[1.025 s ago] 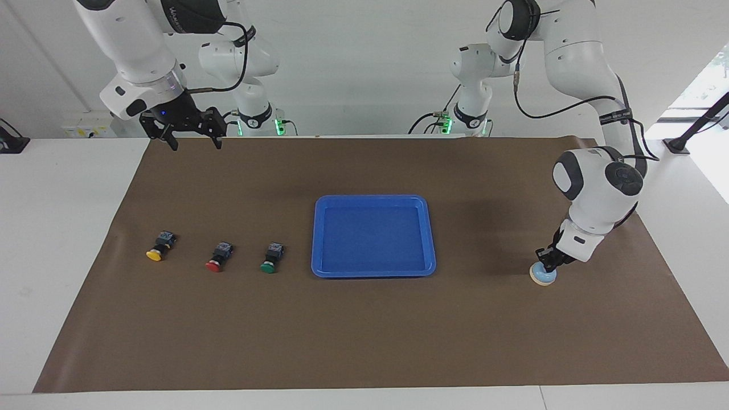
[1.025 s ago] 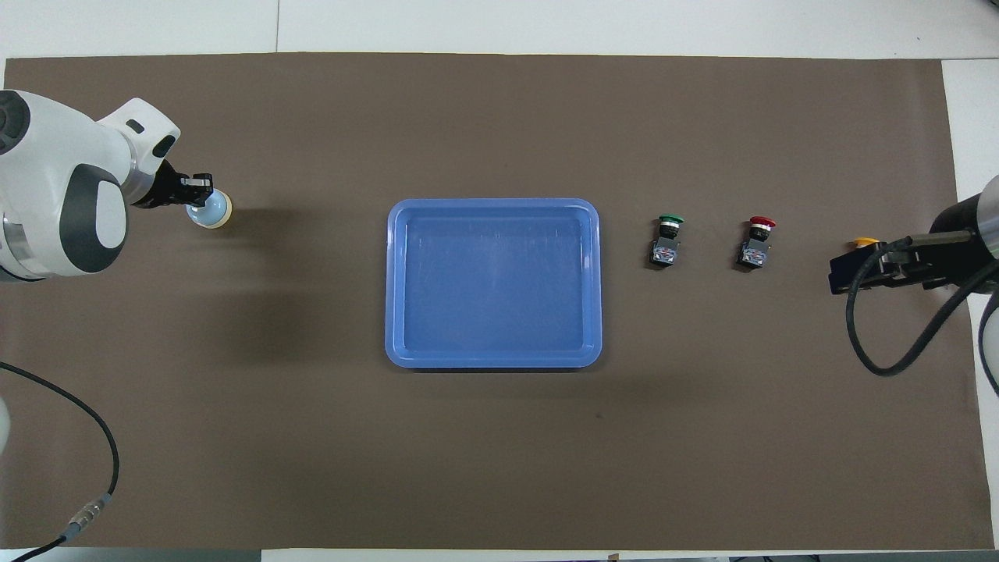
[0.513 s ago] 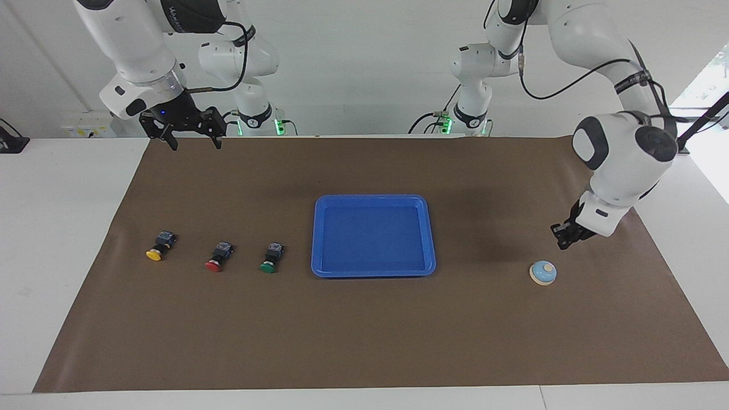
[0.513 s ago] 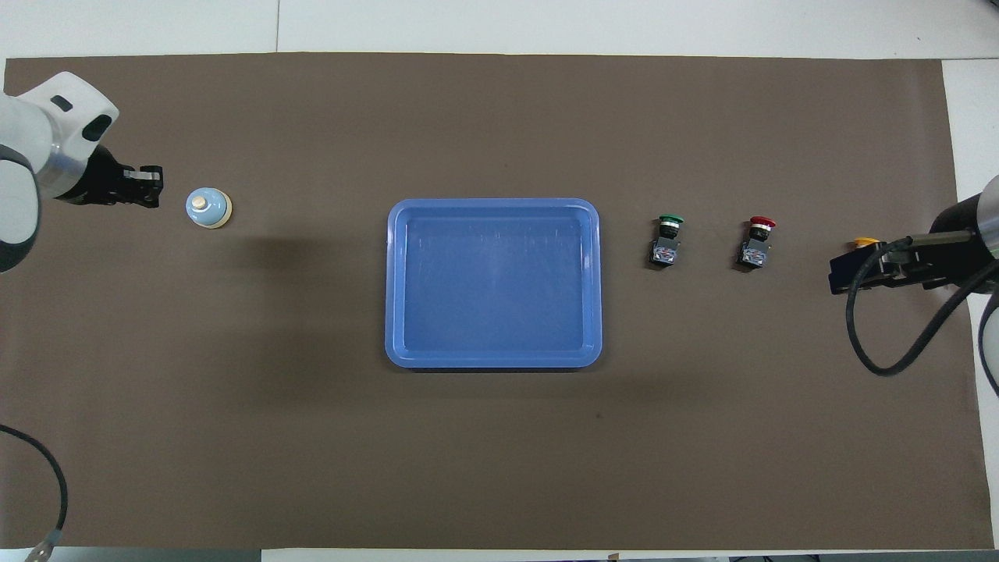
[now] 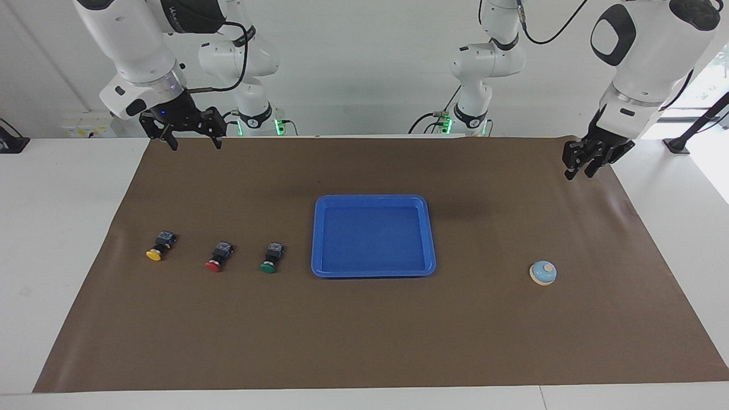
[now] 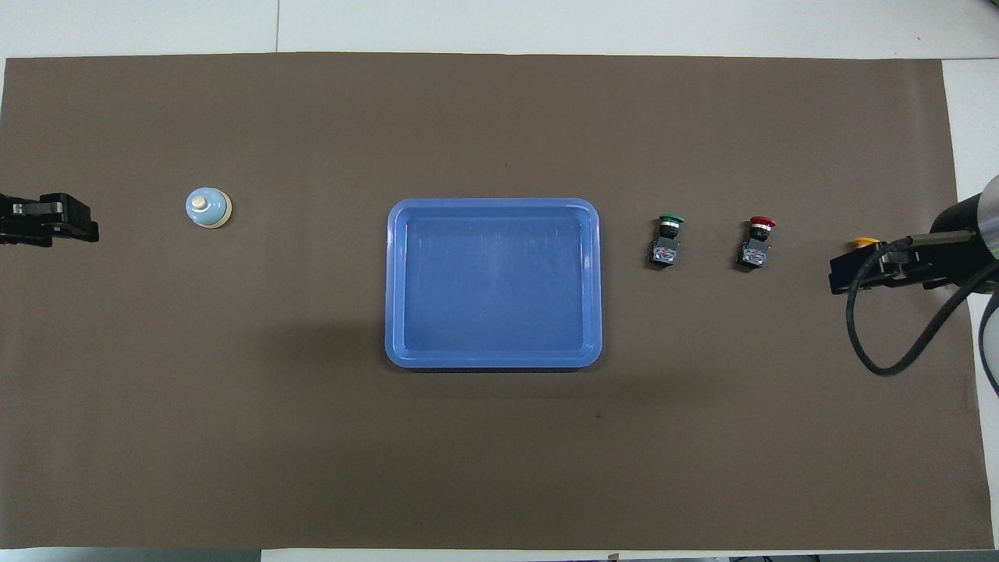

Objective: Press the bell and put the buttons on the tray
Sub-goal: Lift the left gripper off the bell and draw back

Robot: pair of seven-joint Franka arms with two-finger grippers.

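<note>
**Both grippers raised and empty; bell and buttons on the mat**

Left gripper (image 5: 580, 165) hangs in the air over the brown mat's (image 5: 364, 341) edge at the left arm's end of the table, fingers half open with nothing between them; in the overhead view only its tip (image 6: 47, 221) shows at the frame's edge; right gripper (image 5: 191, 134) waits over the mat's corner at the right arm's end, fingers spread wide and holding nothing; seen from above it (image 6: 866, 265) covers most of the yellow button.

Bell (image 5: 543, 273) sits upright on the mat toward the left arm's end, well apart from the left gripper and from the tray (image 5: 373, 271); its cream knob faces up; the blue tray lies flat at the middle of the mat with nothing in it.

Three buttons lie in a row on the mat between the tray and the right arm's end; the green button (image 5: 271, 257) lies near the tray, the red button (image 5: 218, 257) beside it, the yellow button (image 5: 159, 246) closest to the right arm's end; each lies on its side, cap pointing away from the robots; none touches another or the tray.
</note>
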